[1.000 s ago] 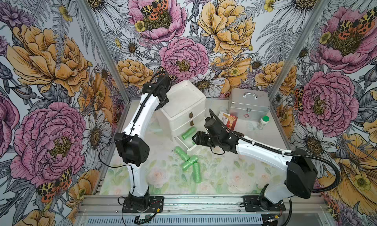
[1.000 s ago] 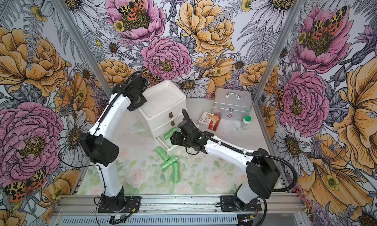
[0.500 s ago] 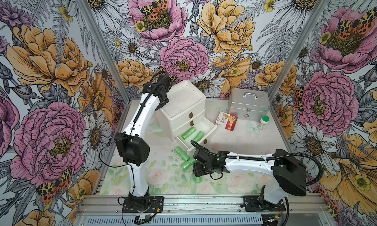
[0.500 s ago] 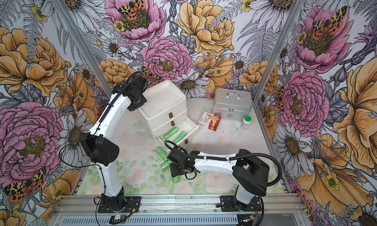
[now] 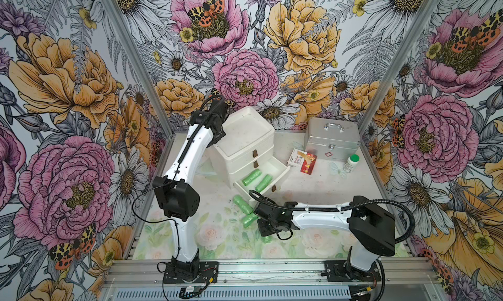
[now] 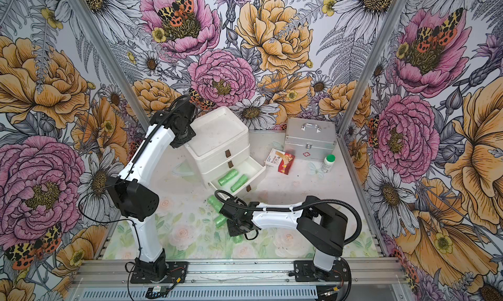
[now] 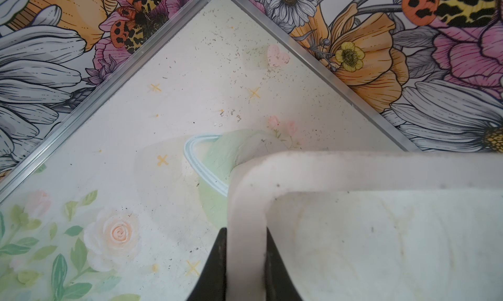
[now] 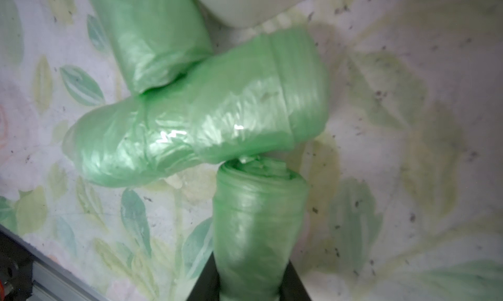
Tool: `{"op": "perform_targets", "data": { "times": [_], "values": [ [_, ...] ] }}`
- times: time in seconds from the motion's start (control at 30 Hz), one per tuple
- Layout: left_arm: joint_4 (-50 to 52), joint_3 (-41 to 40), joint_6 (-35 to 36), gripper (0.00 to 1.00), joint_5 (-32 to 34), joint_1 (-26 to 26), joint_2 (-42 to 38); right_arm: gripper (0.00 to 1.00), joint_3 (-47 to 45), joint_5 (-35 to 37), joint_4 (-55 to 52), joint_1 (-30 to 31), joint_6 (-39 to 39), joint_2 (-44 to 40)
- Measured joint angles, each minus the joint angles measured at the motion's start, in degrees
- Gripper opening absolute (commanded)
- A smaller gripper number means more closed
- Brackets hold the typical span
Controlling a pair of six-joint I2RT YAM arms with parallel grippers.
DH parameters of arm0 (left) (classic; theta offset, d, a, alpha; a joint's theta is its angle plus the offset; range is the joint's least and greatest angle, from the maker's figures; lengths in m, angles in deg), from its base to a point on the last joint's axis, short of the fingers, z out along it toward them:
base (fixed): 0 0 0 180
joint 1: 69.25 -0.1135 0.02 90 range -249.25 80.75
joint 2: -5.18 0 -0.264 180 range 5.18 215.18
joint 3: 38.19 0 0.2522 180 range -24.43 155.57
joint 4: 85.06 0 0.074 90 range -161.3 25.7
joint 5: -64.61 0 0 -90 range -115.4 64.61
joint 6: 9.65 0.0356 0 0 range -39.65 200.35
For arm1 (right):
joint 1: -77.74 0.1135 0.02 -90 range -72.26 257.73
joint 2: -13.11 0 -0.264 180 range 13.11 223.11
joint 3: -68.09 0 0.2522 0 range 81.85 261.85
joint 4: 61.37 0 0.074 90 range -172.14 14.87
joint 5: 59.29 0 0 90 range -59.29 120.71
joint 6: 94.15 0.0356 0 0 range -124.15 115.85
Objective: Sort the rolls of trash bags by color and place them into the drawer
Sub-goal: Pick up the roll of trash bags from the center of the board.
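Right wrist view: the right arm's fingers (image 8: 202,283) press both sides of a green roll (image 8: 258,226) lying on the table (image 8: 408,150). Its end touches a second green roll (image 8: 196,117), which lies against a third roll (image 8: 152,35). In a top view these sit mid-table, just in front of the open bottom drawer (image 5: 273,167), where two more green rolls (image 5: 251,176) rest side by side. The left arm's fingers (image 7: 217,267) are clamped narrow on the top rim of the white drawer unit (image 7: 246,218).
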Motion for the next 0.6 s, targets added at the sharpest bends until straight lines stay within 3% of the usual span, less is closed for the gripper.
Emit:
{"op": "perform_targets", "data": {
  "times": [0.27,0.47,0.6],
  "values": [
    [0.0,0.0,0.0,0.0,0.0,0.0,0.0,0.17,1.4,-4.7,-5.4,-2.8,-2.8,-6.1],
    [-0.1,-0.1,0.0,0.0,0.0,0.0,-0.1,0.17,4.6,-11.1,-8.9,-14.8,-6.0,-16.1],
    [-0.2,-0.2,0.0,0.0,0.0,0.0,-0.2,0.16,9.3,-11.8,-9.6,-20.9,-6.6,-17.1]
  ]
}}
